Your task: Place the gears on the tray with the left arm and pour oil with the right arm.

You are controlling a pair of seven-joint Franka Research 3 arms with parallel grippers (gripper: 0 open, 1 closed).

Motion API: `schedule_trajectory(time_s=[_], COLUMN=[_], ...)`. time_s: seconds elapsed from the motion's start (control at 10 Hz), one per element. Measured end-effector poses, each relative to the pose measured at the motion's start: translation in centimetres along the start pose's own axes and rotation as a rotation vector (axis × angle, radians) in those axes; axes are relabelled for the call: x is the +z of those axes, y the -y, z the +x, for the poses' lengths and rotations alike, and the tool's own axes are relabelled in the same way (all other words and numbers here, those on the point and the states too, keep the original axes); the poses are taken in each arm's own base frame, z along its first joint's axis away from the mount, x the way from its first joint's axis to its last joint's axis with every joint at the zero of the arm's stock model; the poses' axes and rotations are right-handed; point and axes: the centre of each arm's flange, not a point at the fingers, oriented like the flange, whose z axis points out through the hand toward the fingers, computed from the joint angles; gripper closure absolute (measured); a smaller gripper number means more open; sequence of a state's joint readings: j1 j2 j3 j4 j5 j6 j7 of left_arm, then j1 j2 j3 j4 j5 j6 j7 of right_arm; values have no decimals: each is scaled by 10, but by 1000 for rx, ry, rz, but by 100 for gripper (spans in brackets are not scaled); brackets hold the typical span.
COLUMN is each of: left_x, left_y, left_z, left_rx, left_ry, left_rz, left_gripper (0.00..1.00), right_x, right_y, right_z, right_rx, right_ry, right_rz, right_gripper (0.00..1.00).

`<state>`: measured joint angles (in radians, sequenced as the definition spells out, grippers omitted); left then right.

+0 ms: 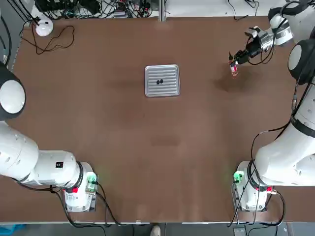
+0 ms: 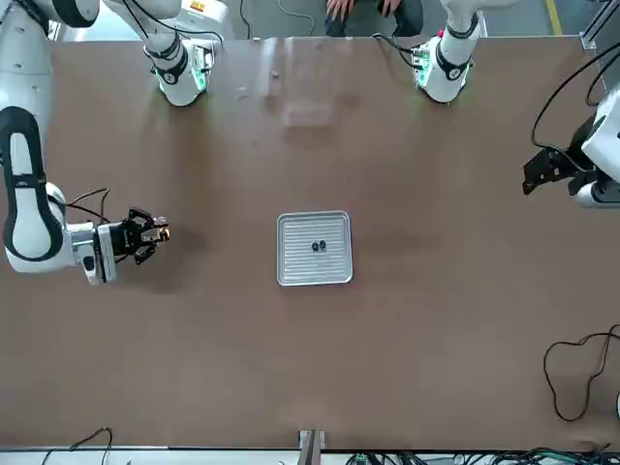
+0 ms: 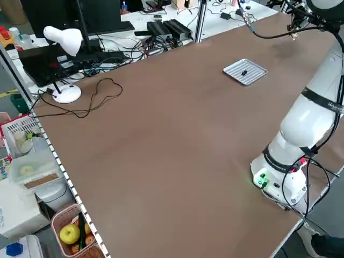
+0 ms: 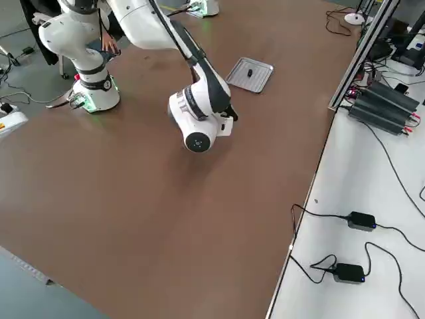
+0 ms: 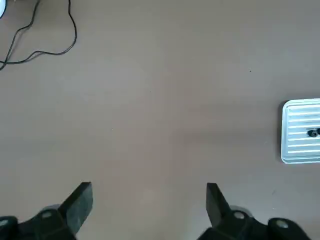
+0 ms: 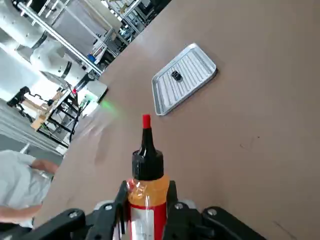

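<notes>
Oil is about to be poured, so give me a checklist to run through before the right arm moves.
1. Both gears on the tray: ok, side by side near its middle.
2. Tray flat on the table: ok.
3. Oil bottle held by the right pincer: ok, clamped between its fingers.
4. Bottle over the gears: not ok, it is off to the tray's right, above the table.
5. Left pincer empty and out of the way: ok, open, to the left of the tray.
6. Nozzle open for oil to flow: cannot tell, a red tip tops it.
</notes>
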<state>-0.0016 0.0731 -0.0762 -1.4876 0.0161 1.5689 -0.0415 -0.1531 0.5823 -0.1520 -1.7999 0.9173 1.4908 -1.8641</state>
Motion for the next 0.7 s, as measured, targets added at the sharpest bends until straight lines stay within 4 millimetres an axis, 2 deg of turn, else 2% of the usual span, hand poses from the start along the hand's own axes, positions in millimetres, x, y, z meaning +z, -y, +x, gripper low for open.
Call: schedule_trajectory(time_s=[0.2, 0.4, 0.7], left_x=[0, 0, 0], left_y=[0, 1, 2], left_z=[0, 0, 0], left_rx=[0, 0, -2], left_ry=[0, 3, 3], left_rz=[0, 0, 0], left_gripper=[0, 0, 0], right_x=[-2, -14, -34], right_y=[-1, 3, 17], right_z=[-12, -29, -81], right_rx=[-211, -341, -372], right_ry=[7, 2, -61], right_rz=[-28, -48, -91], right_gripper=[68, 68, 68])
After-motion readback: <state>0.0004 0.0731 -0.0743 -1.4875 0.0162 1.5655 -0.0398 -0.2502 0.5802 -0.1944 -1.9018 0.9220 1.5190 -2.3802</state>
